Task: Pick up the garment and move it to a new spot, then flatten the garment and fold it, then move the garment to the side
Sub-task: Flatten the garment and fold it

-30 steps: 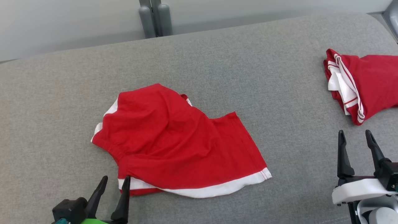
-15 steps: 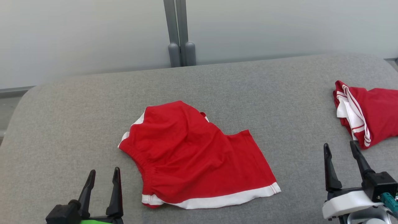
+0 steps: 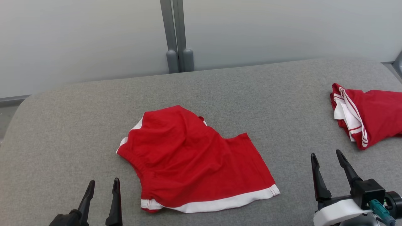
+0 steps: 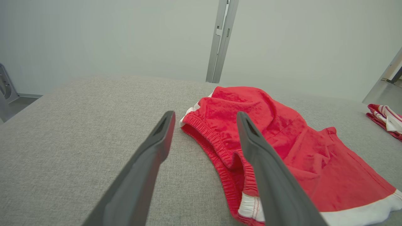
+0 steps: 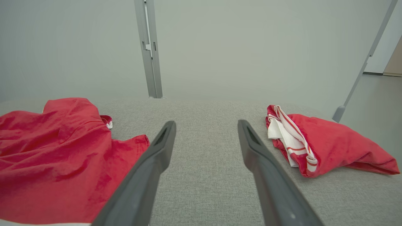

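A red garment (image 3: 194, 163) with white trim and an elastic waistband lies loosely spread, with wrinkles, in the middle of the grey padded surface (image 3: 62, 131). My left gripper (image 3: 103, 182) is open at the lower left, a short way left of the garment's waistband corner and clear of it. In the left wrist view the waistband of the garment (image 4: 282, 131) lies just beyond the open left gripper (image 4: 204, 114). My right gripper (image 3: 326, 154) is open over bare fabric to the right of the garment. The right wrist view shows the open right gripper (image 5: 206, 123) with the garment (image 5: 56, 150) to its left.
A second red garment (image 3: 367, 119) with white stripes lies bunched at the surface's right end, also seen as a bunched red garment (image 5: 329, 144) in the right wrist view. A grey post (image 3: 176, 37) stands against the pale wall behind. The surface's rounded left edge (image 3: 19, 110) is near.
The head camera has tilted up, showing more wall. My left gripper, which was at the garment's lower-left corner, has drawn back and now stands apart from it. Both grippers stay open.
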Robot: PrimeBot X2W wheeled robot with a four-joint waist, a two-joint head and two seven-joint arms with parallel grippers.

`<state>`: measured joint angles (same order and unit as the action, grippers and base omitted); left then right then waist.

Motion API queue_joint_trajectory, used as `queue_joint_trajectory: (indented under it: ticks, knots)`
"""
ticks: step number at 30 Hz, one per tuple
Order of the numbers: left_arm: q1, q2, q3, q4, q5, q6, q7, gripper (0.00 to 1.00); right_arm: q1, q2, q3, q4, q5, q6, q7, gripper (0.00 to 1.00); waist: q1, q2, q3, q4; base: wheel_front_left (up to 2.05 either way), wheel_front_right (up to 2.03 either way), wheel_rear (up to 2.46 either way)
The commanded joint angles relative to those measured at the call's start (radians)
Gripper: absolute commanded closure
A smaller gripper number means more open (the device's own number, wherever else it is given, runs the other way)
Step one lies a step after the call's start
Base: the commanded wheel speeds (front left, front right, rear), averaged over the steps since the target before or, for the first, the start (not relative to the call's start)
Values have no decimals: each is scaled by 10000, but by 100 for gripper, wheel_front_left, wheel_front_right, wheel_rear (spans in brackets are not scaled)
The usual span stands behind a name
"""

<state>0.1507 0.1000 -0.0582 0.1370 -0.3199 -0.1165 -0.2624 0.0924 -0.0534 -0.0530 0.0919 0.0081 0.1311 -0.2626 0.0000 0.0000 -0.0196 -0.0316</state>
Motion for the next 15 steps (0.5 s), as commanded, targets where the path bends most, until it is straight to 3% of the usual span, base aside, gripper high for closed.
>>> queue_joint_trajectory:
  ticks: [1,15]
  knots:
    - [123,-52,85,28,90,-63,-25,0,7,-12,12,29,60,-7,-24,0,0,0,11,-10,0,0,0]
    - [70,-70,106,97,222,-158,-26,0,-117,13,105,46,-25,-7,-24,0,0,0,127,-22,0,0,0]
